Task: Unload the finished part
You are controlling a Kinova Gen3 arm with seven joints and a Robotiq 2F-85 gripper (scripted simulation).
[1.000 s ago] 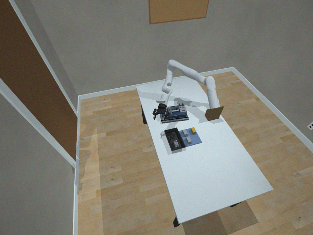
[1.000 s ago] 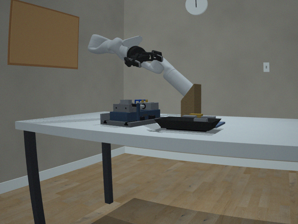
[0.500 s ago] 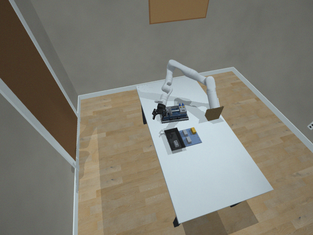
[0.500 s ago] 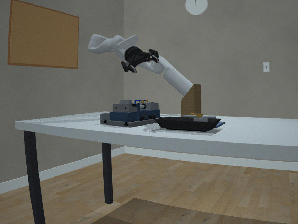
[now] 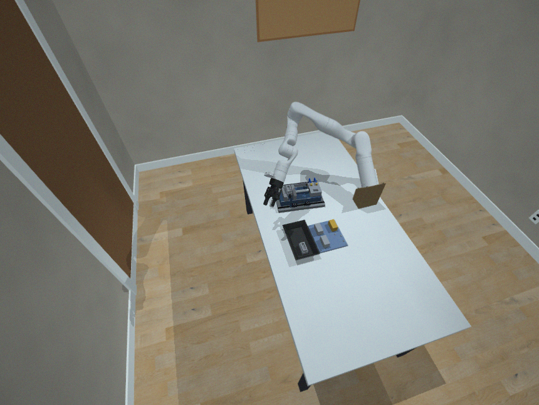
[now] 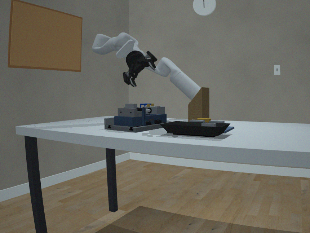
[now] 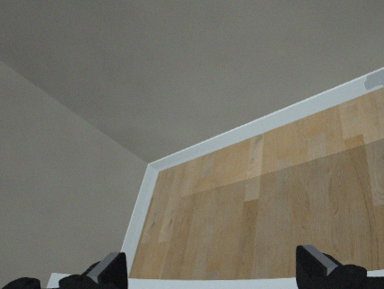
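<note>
The blue and grey vise [image 5: 300, 197] [image 6: 138, 119] stands on the white table [image 5: 370, 283] [image 6: 150, 143]. A grey block [image 5: 300, 189] sits between its jaws; its pocket is too small to make out. The black outfeed tray [image 5: 291, 231] [image 6: 195, 128] lies in front of the vise, with one finished part [image 5: 303, 248] in its near half. My gripper [image 5: 270, 201] [image 6: 129, 81] [image 7: 211, 269] is open and empty. It hangs well above the vise's left end, tilted outward. The wrist view shows only floor, wall and a strip of table edge.
A blue mat [image 5: 337, 241] beside the tray carries two grey blocks [image 5: 319, 227] [image 5: 324, 239] and a yellow block [image 5: 333, 224]. The arm's brown base block [image 5: 368, 195] [image 6: 199, 105] stands behind, to the right. The table's left edge is close to the vise.
</note>
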